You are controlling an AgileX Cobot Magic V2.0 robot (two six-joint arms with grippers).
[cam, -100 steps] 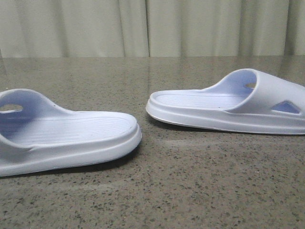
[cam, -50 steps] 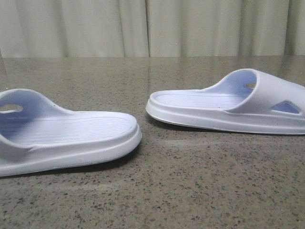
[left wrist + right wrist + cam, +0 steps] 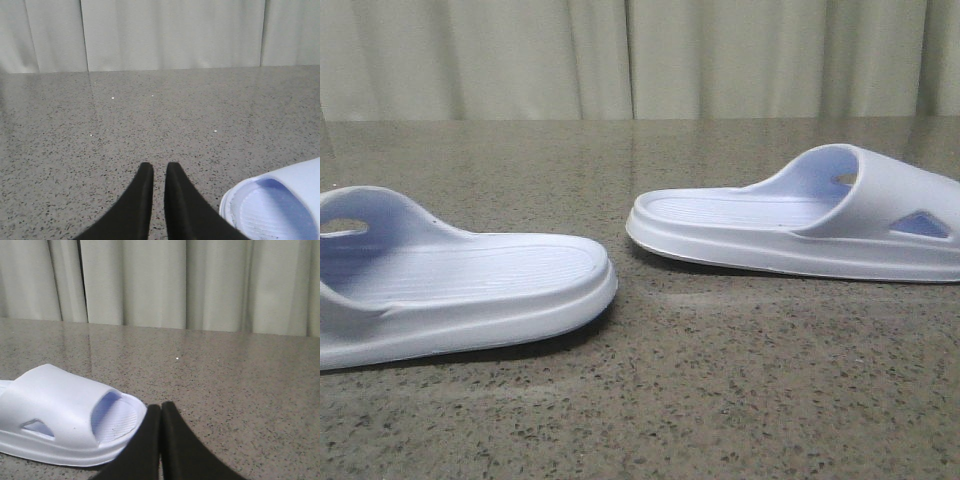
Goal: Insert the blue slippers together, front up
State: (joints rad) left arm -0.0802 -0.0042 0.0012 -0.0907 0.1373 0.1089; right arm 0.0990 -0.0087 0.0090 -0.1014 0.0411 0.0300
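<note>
Two blue slippers lie sole-down on the speckled stone table (image 3: pixel 720 380), a gap between them. In the front view the left slipper (image 3: pixel 460 290) has its strap at the left edge, and the right slipper (image 3: pixel 800 225) has its strap at the right. Neither gripper appears in that view. In the left wrist view my left gripper (image 3: pixel 159 170) hovers over bare table, its black fingers nearly together and empty, beside one end of a slipper (image 3: pixel 280 205). In the right wrist view my right gripper (image 3: pixel 161 407) is shut on nothing, beside the strap end of a slipper (image 3: pixel 65 415).
Pale curtains (image 3: pixel 640 55) hang behind the table's far edge. Bare speckled tabletop lies in front of and behind the slippers.
</note>
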